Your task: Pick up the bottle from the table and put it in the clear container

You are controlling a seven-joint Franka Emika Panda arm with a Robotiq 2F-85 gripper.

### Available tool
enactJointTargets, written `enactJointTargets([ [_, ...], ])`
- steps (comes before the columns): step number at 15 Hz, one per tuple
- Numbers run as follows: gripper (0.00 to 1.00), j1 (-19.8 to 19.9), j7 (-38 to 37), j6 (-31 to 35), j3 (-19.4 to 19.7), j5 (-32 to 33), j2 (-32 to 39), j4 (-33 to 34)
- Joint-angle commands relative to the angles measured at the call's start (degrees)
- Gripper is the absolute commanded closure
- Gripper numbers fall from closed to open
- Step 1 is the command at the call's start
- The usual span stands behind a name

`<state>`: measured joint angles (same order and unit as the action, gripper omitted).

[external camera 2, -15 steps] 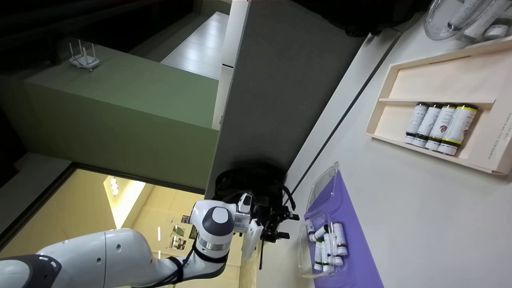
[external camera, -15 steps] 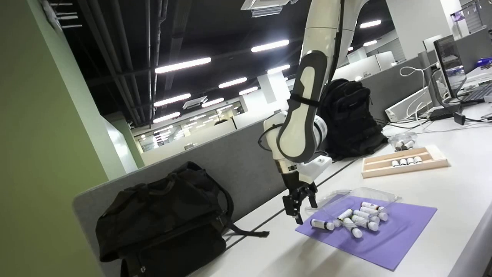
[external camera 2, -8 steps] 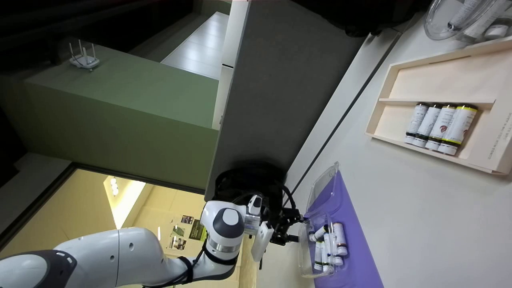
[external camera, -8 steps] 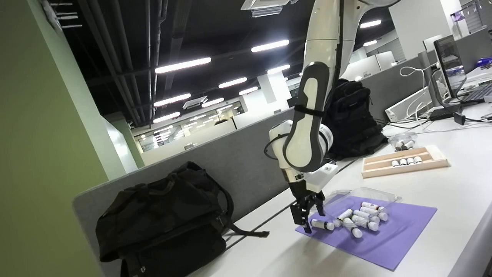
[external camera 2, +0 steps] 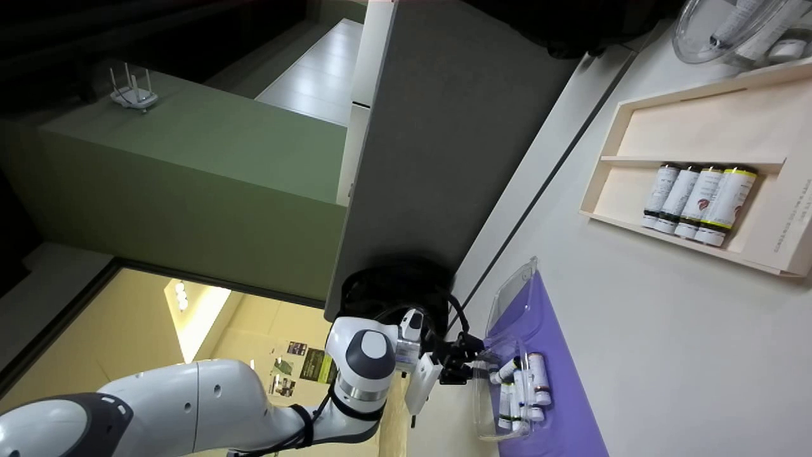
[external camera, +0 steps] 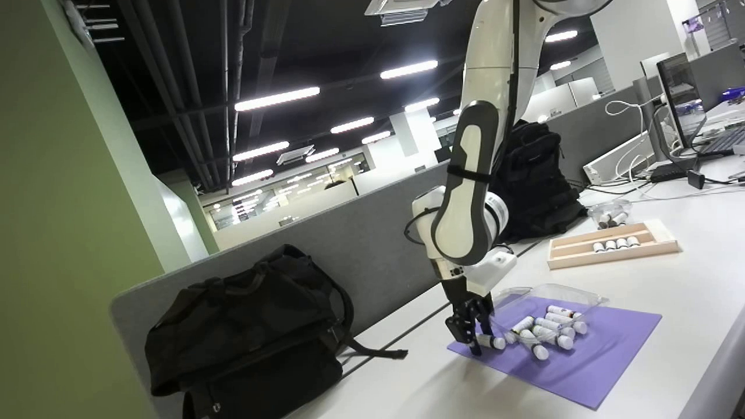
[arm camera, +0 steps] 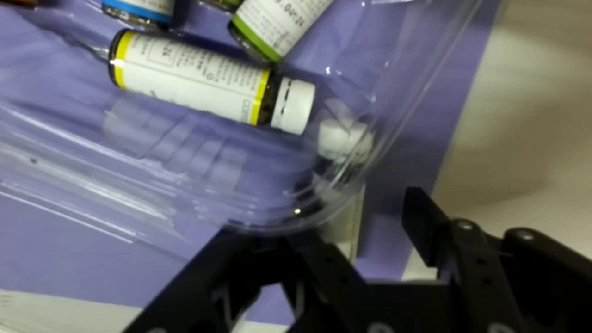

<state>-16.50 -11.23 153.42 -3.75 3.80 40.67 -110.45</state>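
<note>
In an exterior view, lower centre, the gripper (external camera: 482, 342) covers the left end of the target bottle (external camera: 496, 342). In the wrist view, at centre, the bottle's cap shows only through the wall of the clear container (arm camera: 259, 199); one fingertip is obscured at the container rim. A blue-banded bottle (arm camera: 143, 11) and a green-banded bottle (arm camera: 277, 30) are cut off by the top edge. The target bottle lies on its side on the purple mat (external camera: 582, 372), outside the container, between the spread, unclamped fingers. A gap separates it from the finger at lower right; contact with the other cannot be determined. Relative to the preceding frame, the gripper is lower and farther right; the target bottle shows no visible shift.
</note>
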Motion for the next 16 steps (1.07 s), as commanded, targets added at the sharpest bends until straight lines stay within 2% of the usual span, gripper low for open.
enactJointTargets([
  [1, 0.76, 1.1, 0.3, -2.3, -0.7, -2.0, -1.3, 0.2],
  [4, 0.96, 2.7, 1.5, -3.5, -1.8, -4.2, -4.2, -1.5],
  [10, 0.93, 2.9, 1.8, 4.3, -2.5, -4.9, -16.3, -12.0],
  [13, 0.93, 3.9, 3.0, 1.6, -4.6, -6.9, -22.6, -18.4],
  [16, 0.93, 2.6, -0.7, 4.7, -2.4, -4.9, -27.2, -25.7],
])
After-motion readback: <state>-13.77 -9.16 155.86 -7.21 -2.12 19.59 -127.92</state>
